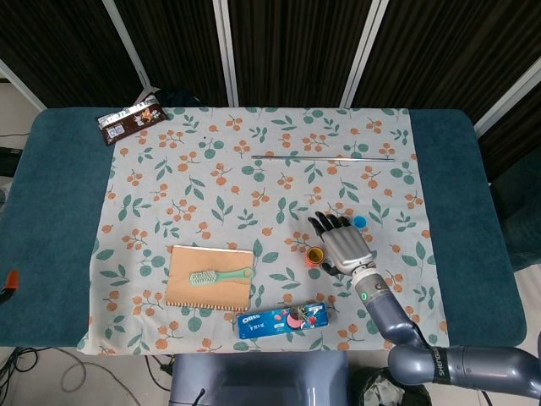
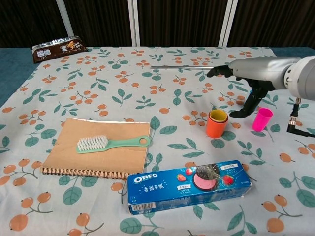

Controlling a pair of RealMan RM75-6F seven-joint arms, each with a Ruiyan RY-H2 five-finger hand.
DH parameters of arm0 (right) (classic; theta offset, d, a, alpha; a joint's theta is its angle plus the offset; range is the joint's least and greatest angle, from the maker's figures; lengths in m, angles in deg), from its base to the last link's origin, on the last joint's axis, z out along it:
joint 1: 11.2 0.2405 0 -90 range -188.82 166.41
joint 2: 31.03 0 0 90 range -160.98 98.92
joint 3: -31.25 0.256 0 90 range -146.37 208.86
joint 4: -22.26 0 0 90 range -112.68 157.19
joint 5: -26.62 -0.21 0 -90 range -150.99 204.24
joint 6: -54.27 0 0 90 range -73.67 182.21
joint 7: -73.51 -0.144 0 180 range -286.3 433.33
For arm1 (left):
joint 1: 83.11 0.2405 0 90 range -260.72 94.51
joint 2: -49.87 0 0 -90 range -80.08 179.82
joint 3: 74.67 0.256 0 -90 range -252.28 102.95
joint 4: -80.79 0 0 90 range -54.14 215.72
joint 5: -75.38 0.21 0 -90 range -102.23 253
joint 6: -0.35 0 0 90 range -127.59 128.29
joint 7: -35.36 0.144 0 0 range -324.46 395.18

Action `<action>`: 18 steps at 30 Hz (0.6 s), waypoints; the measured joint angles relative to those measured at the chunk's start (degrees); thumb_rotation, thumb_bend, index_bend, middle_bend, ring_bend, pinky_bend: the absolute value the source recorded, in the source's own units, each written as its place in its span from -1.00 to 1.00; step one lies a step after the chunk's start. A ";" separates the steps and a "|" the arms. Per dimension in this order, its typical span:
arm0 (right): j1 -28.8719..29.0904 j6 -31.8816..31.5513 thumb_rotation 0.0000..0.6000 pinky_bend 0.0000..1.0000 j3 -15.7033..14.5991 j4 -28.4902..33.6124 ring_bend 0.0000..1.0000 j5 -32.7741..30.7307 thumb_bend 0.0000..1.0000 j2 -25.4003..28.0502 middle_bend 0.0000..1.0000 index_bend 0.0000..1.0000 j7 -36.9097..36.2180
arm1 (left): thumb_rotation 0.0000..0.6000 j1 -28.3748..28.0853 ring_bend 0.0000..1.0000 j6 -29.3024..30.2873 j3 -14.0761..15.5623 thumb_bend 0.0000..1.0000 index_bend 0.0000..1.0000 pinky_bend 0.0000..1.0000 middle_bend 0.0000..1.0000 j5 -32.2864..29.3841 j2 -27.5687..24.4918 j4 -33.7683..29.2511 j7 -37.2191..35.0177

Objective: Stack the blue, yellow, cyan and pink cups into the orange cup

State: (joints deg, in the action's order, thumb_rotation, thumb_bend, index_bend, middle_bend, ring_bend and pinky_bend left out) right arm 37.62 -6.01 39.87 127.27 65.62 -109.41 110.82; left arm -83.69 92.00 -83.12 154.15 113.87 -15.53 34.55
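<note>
1. The yellow cup sits nested in the orange cup.
2. The right robot hand hovers released, fingers spread.
3. Next, reach the cyan cup behind; avoid knocking the pink cup.

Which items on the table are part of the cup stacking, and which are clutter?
Job: orange cup with yellow cup nested inside, cyan cup, pink cup, right hand.
Clutter: notebook, brush, Oreo box, snack bar, thin rod.
</note>
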 measured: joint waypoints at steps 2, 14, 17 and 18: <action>0.33 -0.55 1.00 -0.70 1.36 -0.74 -0.83 -0.62 -0.27 0.37 -1.00 -0.70 -0.34 | 1.00 0.05 -1.00 0.08 -0.01 -0.34 -0.74 -0.85 -0.94 0.01 -0.05 -0.03 -0.09; 2.20 2.40 1.00 -0.70 7.31 -12.10 -0.83 -9.07 -0.27 3.32 -1.00 -0.53 -3.35 | 1.00 0.03 -1.00 0.05 -0.15 -0.34 -0.74 -0.85 -0.94 -0.32 0.02 -0.04 0.15; 2.45 4.98 1.00 -0.70 5.70 -13.79 -0.83 -9.04 -0.27 3.71 -1.00 -0.53 -2.84 | 1.00 0.07 -1.00 0.04 -0.21 -0.34 -0.74 -0.85 -0.94 -0.58 0.03 -0.07 0.23; 2.45 5.58 1.00 -0.70 5.08 -14.25 -0.83 -8.94 -0.27 3.72 -1.00 -0.53 -2.76 | 1.00 0.07 -1.00 0.03 -0.22 -0.34 -0.74 -0.85 -0.94 -0.62 0.04 -0.09 0.29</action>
State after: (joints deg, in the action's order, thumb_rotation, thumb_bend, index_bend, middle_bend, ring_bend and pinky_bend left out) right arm 40.07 -0.42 44.95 113.02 56.67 -105.69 108.06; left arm -83.62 92.04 -83.34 153.53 113.91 -15.62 34.85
